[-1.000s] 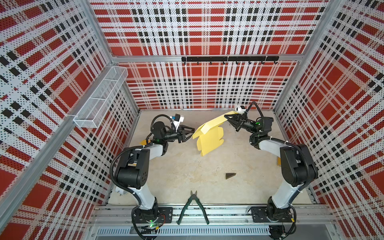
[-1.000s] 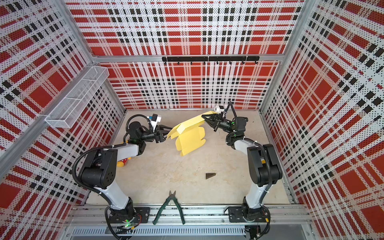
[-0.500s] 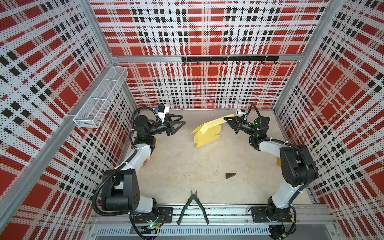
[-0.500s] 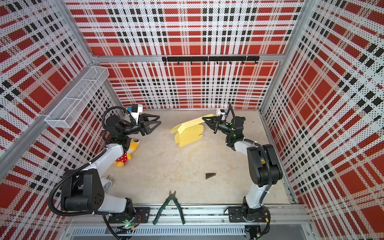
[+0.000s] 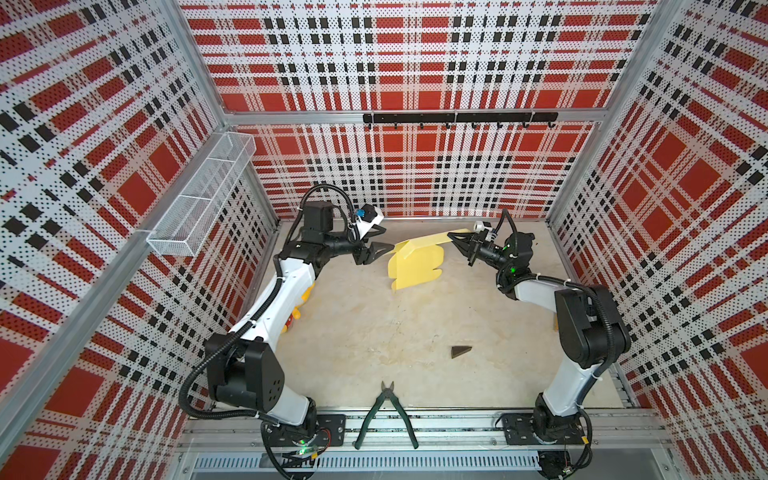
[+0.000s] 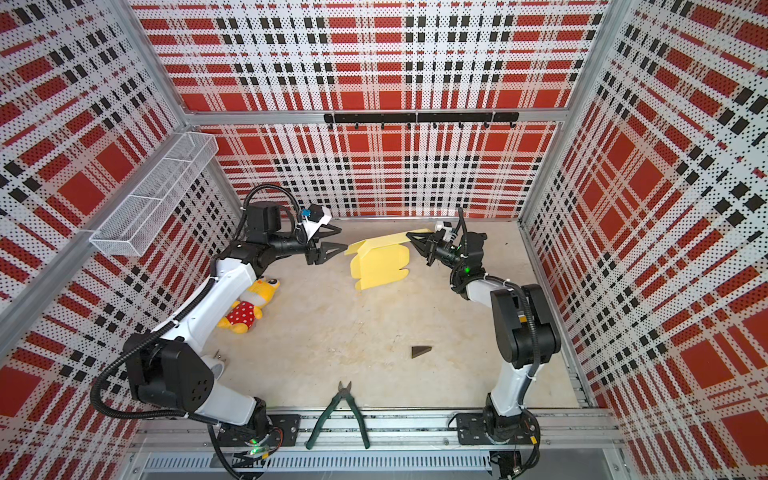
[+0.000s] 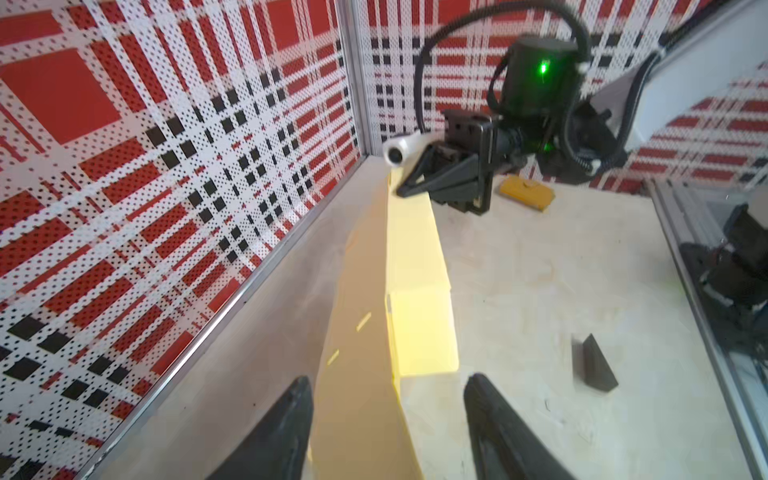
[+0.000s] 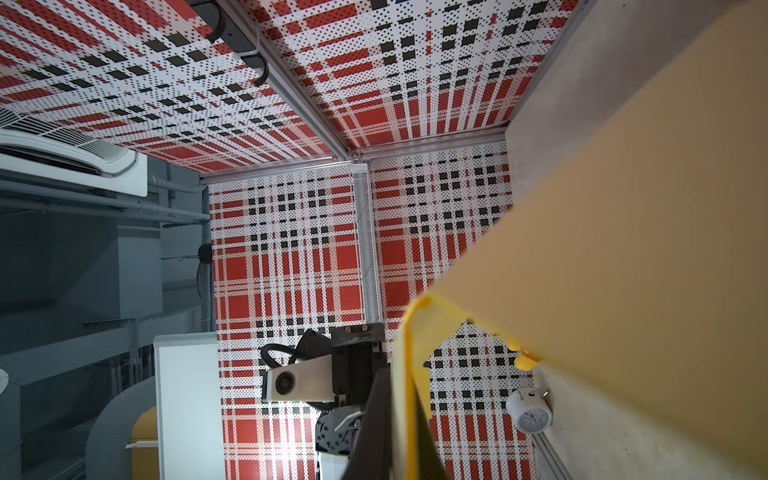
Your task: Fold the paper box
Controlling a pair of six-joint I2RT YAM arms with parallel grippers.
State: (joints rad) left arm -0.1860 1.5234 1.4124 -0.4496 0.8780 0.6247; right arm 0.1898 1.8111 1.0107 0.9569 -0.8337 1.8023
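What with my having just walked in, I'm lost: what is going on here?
The right gripper is shut on one end of the paper box, a pale yellow, partly creased sheet, holding it up with a panel hanging toward the table. The left gripper is at the opposite end, jaws open on either side of the sheet's edge, not gripping. No box shape yet.

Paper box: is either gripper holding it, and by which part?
The right gripper pinches the paper box by the end of its raised flap. The left gripper is open, gripping nothing.
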